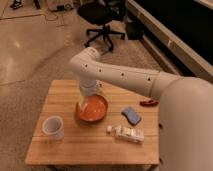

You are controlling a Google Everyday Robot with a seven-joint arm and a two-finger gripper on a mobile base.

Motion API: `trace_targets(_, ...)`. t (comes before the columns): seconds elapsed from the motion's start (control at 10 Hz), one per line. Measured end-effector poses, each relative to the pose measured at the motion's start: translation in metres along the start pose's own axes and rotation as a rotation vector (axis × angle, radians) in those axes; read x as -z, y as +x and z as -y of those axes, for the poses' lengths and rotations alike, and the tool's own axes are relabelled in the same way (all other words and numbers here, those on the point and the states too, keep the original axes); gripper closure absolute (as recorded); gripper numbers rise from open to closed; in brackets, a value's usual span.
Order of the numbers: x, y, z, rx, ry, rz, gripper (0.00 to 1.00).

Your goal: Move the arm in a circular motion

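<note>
The large glossy white arm (125, 77) with small dark dots reaches from the lower right across the wooden table (65, 95). It bends at a rounded joint (86, 62) and points downward. Its pale gripper (84, 104) hangs at the left rim of an orange bowl (95, 111), well above the table's middle.
On the table stand a white cup (53, 127) at the front left, a blue sponge (131, 115), a white bottle (126, 133) and a small red object (148, 103) at the right. A black office chair (102, 20) stands behind on the tiled floor.
</note>
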Motion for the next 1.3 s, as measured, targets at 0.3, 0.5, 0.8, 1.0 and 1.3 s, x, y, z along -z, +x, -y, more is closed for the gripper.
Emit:
trace_targets(0.3,0.007,-0.090,-0.008,0.154,0.005,0.000,0.20)
trace_targets(0.5,0.010,-0.141,-0.034,0.154,0.021,0.004,0.20)
trace_targets(0.8,0.016,-0.219,-0.124,-0.040,0.030,0.005,0.20)
trace_targets(1.0,0.016,-0.254,-0.215,-0.274,0.017,0.002,0.20)
trace_targets(1.3,0.007,-0.214,-0.300,-0.497,-0.004,-0.018,0.20)
